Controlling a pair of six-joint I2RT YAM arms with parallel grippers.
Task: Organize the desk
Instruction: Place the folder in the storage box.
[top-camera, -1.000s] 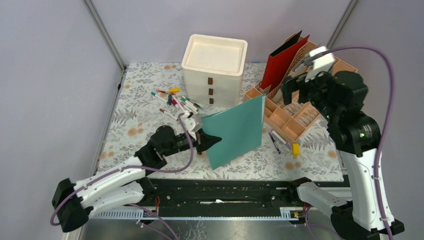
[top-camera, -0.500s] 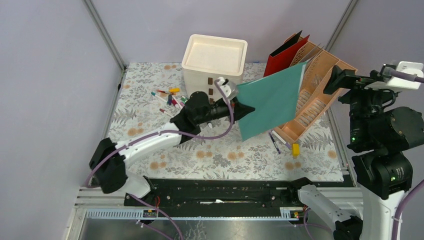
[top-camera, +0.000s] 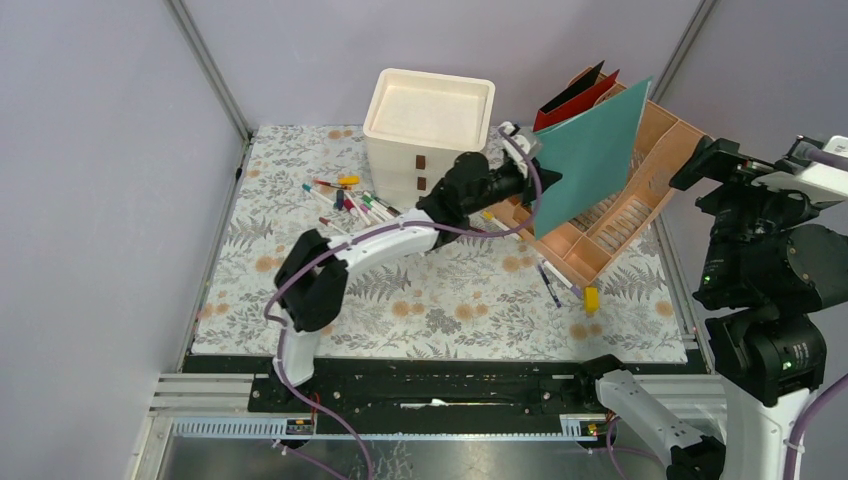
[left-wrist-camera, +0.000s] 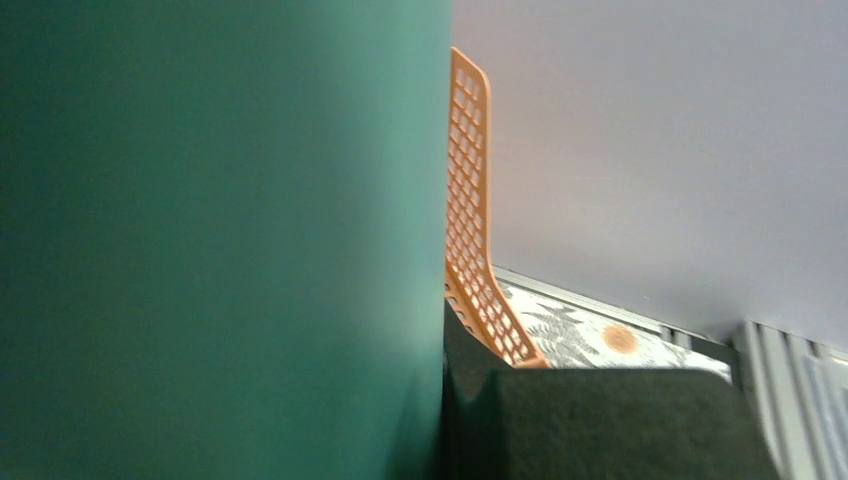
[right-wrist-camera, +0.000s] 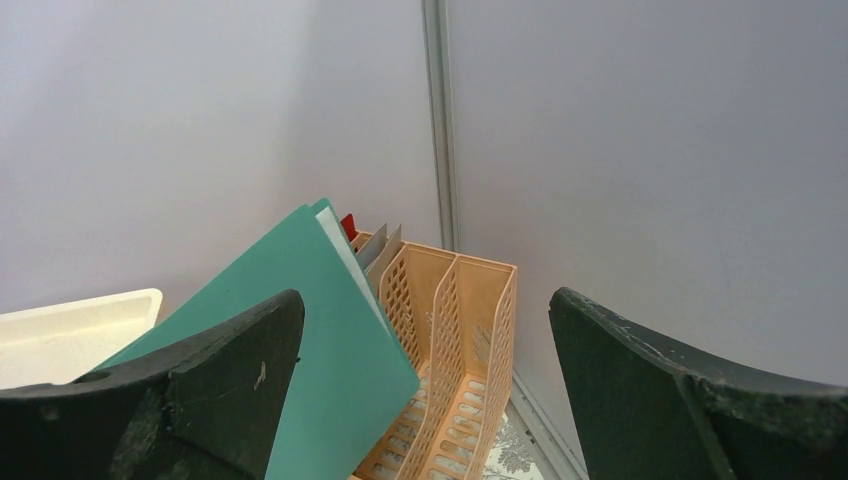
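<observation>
Reach on your left arm is nearly full: from its base at the near edge it runs over the desk (top-camera: 440, 300) toward the far right. The forearm slants up across the fern-and-flower cloth, and the wrist is raised just in front of the white drawer unit (top-camera: 428, 125). Your left fingers (top-camera: 536, 181) sit just right of that unit, well above the desk surface. They are clamped on the left edge of the teal folder (top-camera: 592, 150).

The folder stands on edge, leaning right, over the left part of the peach file organizer (top-camera: 625, 220) at the far right of the desk. You cannot tell whether its lower edge touches the organizer. The left wrist view is mostly the folder's teal face, with one lattice wall of the organizer just past it. A red folder (top-camera: 565, 105) stands in the organizer behind the teal one.

Your right arm is folded up high beyond the desk's right edge, wrist aimed toward the far left. Your right fingers (top-camera: 690, 170) are spread wide and hold nothing, and they are well apart from the folder and organizer.

The desk fills the space between the metal rails. A scatter of pens (top-camera: 345, 200) lies left of the drawer unit. A loose pen (top-camera: 548, 282) and a small yellow item (top-camera: 591, 298) lie by the organizer's near corner.
</observation>
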